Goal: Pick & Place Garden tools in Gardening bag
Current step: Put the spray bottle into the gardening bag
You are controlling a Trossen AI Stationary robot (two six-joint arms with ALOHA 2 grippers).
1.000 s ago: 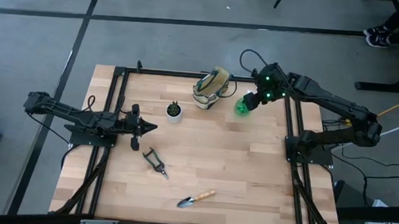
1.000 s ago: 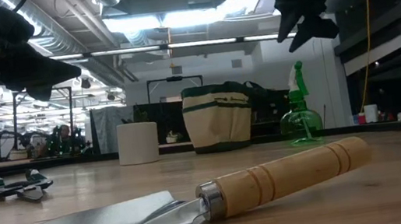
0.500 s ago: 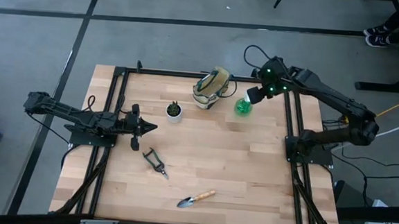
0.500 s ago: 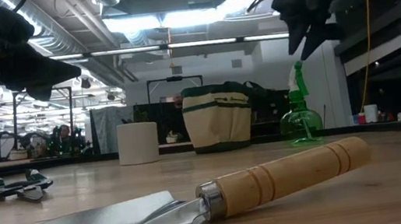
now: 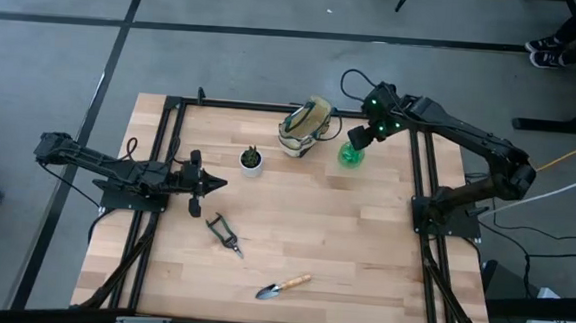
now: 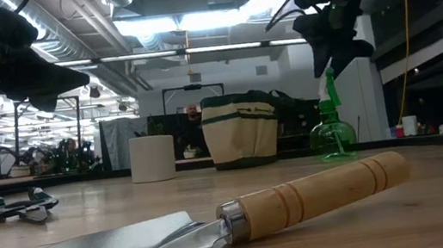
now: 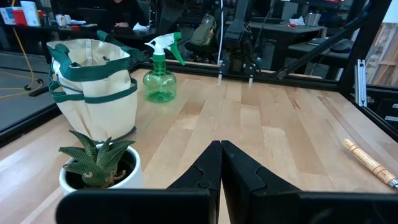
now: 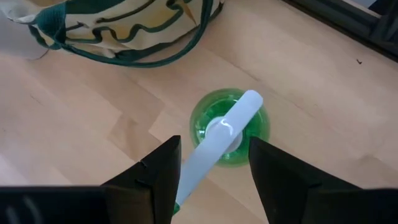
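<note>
Green plastic sits between my spread fingers: my right gripper (image 8: 211,180) hangs wide above the spray bottle (image 8: 230,127), gripping nothing, at the table's far right. Just left of it stands the gardening bag (image 5: 304,125), apparently holding no tools. My left gripper (image 5: 211,184) waits pinched together at the left edge. The shears (image 5: 224,233) and trowel (image 5: 283,284) lie nearer, untouched. By my reckoning nothing is packed; everything remains.
</note>
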